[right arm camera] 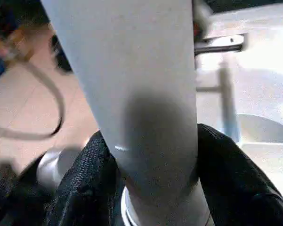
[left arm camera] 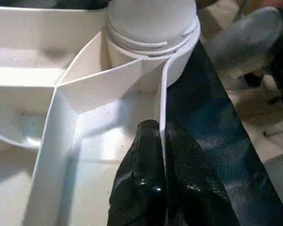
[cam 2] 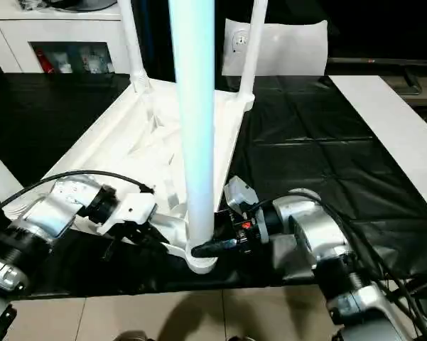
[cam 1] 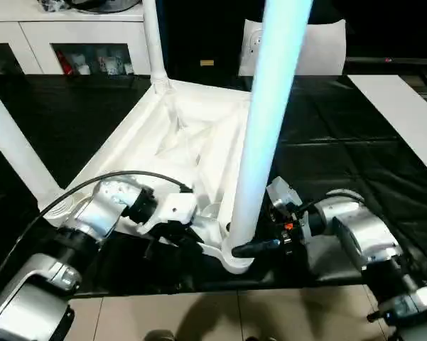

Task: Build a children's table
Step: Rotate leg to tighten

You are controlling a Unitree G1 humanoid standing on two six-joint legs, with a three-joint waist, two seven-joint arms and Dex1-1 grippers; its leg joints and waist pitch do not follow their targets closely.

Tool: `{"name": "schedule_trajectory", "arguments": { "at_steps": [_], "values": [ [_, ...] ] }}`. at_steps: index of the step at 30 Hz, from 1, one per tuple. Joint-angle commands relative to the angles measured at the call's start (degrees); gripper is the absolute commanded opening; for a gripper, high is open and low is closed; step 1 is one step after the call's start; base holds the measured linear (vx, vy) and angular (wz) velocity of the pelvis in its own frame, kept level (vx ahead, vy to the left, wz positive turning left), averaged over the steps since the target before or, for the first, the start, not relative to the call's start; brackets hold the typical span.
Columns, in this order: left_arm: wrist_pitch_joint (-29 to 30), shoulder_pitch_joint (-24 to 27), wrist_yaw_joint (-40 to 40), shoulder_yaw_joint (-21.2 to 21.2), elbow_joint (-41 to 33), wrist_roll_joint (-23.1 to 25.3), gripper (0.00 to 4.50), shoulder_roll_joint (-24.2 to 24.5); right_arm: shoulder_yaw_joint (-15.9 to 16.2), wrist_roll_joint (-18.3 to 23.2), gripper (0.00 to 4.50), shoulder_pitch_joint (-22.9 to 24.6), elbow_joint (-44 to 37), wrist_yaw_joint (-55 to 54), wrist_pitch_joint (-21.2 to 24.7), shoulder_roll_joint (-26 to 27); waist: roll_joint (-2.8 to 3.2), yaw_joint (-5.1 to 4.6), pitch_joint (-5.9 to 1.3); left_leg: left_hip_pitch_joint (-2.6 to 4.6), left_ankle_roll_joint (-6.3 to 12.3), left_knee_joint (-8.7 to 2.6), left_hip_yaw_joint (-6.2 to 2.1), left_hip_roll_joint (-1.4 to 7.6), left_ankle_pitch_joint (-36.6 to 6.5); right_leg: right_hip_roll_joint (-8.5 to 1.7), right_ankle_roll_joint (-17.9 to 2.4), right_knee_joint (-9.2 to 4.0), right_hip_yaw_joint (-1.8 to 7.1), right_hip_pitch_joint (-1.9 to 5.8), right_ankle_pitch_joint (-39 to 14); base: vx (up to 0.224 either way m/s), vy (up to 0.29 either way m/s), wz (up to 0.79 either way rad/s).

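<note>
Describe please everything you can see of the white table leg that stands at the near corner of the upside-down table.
The near leg is a long, smooth, white plastic-looking tube, looking wider toward the top and running out of the picture's top. It stands almost upright, its base seated in the round corner socket of the upturned children's table, at the black table's near edge. The right gripper has its black jaws closed around the leg just above the socket. The left gripper does not touch it; it pinches the tabletop's thin rim nearby.
</note>
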Motion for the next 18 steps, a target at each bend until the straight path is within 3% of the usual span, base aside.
{"name": "schedule_trajectory", "arguments": {
  "at_steps": [1, 3, 4, 5, 6, 7, 8, 9, 10, 11, 12, 13, 14, 15, 16, 17, 18],
  "values": [
    [3.1, 1.4, 5.4, 0.7, -1.3, 1.1, 0.00, -0.3, -0.6, 0.5, 2.07, 0.8, -1.1, -6.4, 0.7, 2.5, -0.52, -0.23, -3.59, -1.52, 2.31, -4.26, 0.38, 1.81, -2.9, -4.15, -3.4, -5.08, 3.96, 4.58, -22.3, 0.000, 0.000, 0.00],
    [7.2, 3.4, 9.5, 2.0, -4.2, 1.9, 0.00, -0.3, -1.9, -1.0, 2.07, 2.2, -0.7, -13.9, -0.3, 5.6, -0.42, -1.01, -3.00, -0.94, 0.91, -4.14, 0.44, 1.09, -6.8, -4.15, 1.2, -6.83, 3.18, 4.09, -32.8, 0.000, 0.000, 0.00],
    [7.9, 3.7, 10.1, 2.2, -4.7, 1.9, 0.00, -0.5, -2.1, -1.3, 2.07, 2.3, -0.6, -15.1, -0.4, 6.0, -0.52, -1.31, -3.01, -0.68, 0.49, -4.19, 0.44, 1.20, -7.4, -4.30, 1.8, -7.13, 3.02, 3.98, -34.6, -0.051, -0.001, -0.05],
    [9.4, 4.2, 11.2, 2.7, -5.7, 1.6, 0.00, -1.0, -2.4, -1.9, 2.06, 2.5, -0.2, -17.3, -0.8, 7.0, -0.56, -2.05, -2.76, -0.92, 0.76, -3.85, 0.37, 0.59, -8.9, -3.93, 4.1, -8.03, 2.14, 3.93, -38.0, -0.051, -0.001, -0.05],
    [12.1, 4.9, 12.9, 3.4, -7.3, 1.3, 0.00, -1.9, -3.0, -2.5, 2.06, 2.8, 0.2, -20.5, -0.9, 8.5, -0.13, -2.71, -2.94, -0.75, 0.74, -3.96, 0.21, 0.84, -9.8, -4.03, 4.7, -8.37, 1.62, 4.12, -37.9, -0.053, 0.018, -0.11],
    [13.6, 5.2, 14.1, 3.5, -8.2, 1.3, 0.00, -2.7, -3.3, -2.9, 2.05, 2.7, 0.6, -22.8, -0.7, 9.5, -0.21, -3.24, -2.87, -1.10, 0.78, -4.09, 0.01, 1.06, -10.3, -3.95, 4.9, -8.49, 1.26, 4.36, -37.5, 0.000, 0.000, 0.00],
    [17.4, 5.5, 18.4, 4.0, -9.8, 1.9, 0.00, -5.5, -4.2, -4.1, 2.05, 2.1, 2.0, -28.8, -0.2, 12.5, 0.85, -3.99, -2.88, -0.80, 0.77, -4.37, -0.39, 1.77, -12.7, -3.94, 4.7, -9.00, 0.22, 4.79, -36.1, 0.000, 0.000, 0.00],
    [17.5, 5.5, 18.6, 4.0, -9.9, 1.9, 0.00, -5.6, -4.3, -4.1, 2.04, 2.1, 2.1, -29.0, -0.2, 12.6, 1.35, -5.12, -2.76, -0.49, 0.88, -4.61, -0.74, 2.79, -16.8, -3.92, 4.3, -9.55, -0.87, 5.13, -34.1, 0.000, 0.000, 0.00],
    [19.3, 5.5, 20.6, 4.1, -10.4, 2.1, 0.00, -7.1, -4.8, -4.6, 2.03, 1.5, 3.0, -32.1, -0.1, 14.2, 1.61, -5.54, -2.69, -0.21, 1.03, -4.83, -1.05, 3.31, -19.5, -3.90, 4.2, -9.62, -1.41, 5.40, -33.1, 0.000, 0.000, 0.00],
    [22.7, 5.2, 25.0, 4.4, -11.1, 2.6, 0.00, -10.3, -5.7, -5.3, 2.03, 0.2, 4.9, -37.7, 0.2, 17.0, 2.01, -6.56, -2.59, -0.83, 1.07, -6.18, -1.97, 5.19, -25.2, -3.94, 3.2, -7.82, -1.41, 6.79, -28.4, 0.000, 0.000, 0.00],
    [24.3, 4.8, 27.7, 4.7, -10.9, 2.9, 0.00, -12.3, -6.2, -5.8, 2.03, -0.8, 6.2, -40.8, 0.3, 18.5, 2.29, -6.64, -2.49, -1.27, 0.95, -7.29, -2.51, 6.51, -28.3, -3.88, 2.4, -5.80, -0.67, 7.40, -25.1, 0.000, 0.000, 0.00],
    [25.5, 4.0, 30.2, 5.0, -10.1, 3.2, 0.00, -14.3, -6.7, -6.2, 2.03, -2.0, 7.9, -43.7, 0.3, 19.8, 2.91, -6.20, -2.10, -1.30, 0.10, -9.91, -3.26, 8.62, -35.5, -3.72, -0.2, -1.04, 1.76, 7.77, -17.5, 0.000, 0.000, 0.00],
    [26.4, 2.5, 34.5, 5.7, -8.2, 3.8, 0.00, -17.0, -7.3, -6.8, 2.03, -3.7, 10.1, -47.8, 0.4, 21.4, 1.75, -6.42, -1.52, -0.39, -0.81, -9.73, -2.51, 7.07, -38.4, -3.84, -1.3, -1.21, 3.51, 6.43, -18.3, 0.000, 0.000, 0.00],
    [27.1, 2.1, 36.1, 5.9, -7.9, 4.1, 0.00, -18.0, -7.6, -7.2, 2.03, -4.2, 10.9, -49.4, 0.4, 22.1, -0.53, -6.56, -1.17, 3.92, -0.93, -3.29, 0.12, 0.15, -28.3, -3.93, 3.5, -10.52, 0.85, 0.95, -42.9, 0.000, 0.000, 0.00],
    [27.4, 1.4, 37.7, 6.1, -7.3, 4.6, 0.00, -18.8, -7.7, -7.7, 2.03, -4.6, 11.5, -50.6, 0.4, 22.6, -0.73, -6.75, -0.97, 6.51, 0.12, 1.08, 1.49, -2.44, -21.6, -4.35, 5.3, -13.45, -1.39, -1.63, -51.9, 0.000, 0.000, 0.00],
    [27.5, 1.2, 38.1, 6.1, -7.1, 4.7, 0.00, -19.0, -7.8, -7.8, 2.03, -4.8, 11.7, -50.9, 0.4, 22.7, -0.79, -7.34, -1.84, 2.76, 3.02, 0.33, 1.30, -2.07, -16.3, -5.26, 9.0, -13.06, -2.87, 2.71, -53.3, 0.109, -0.009, -0.13],
    [27.8, 0.7, 39.1, 6.2, -6.7, 5.1, 0.00, -19.6, -7.8, -8.2, 2.03, -5.1, 12.2, -51.7, 0.3, 23.0, 0.22, -6.95, -3.12, 0.11, 3.44, -1.65, 0.49, -0.92, -13.9, -5.62, 9.7, -11.16, -2.06, 5.99, -46.6, 0.100, 0.024, -0.35]
  ]
}}
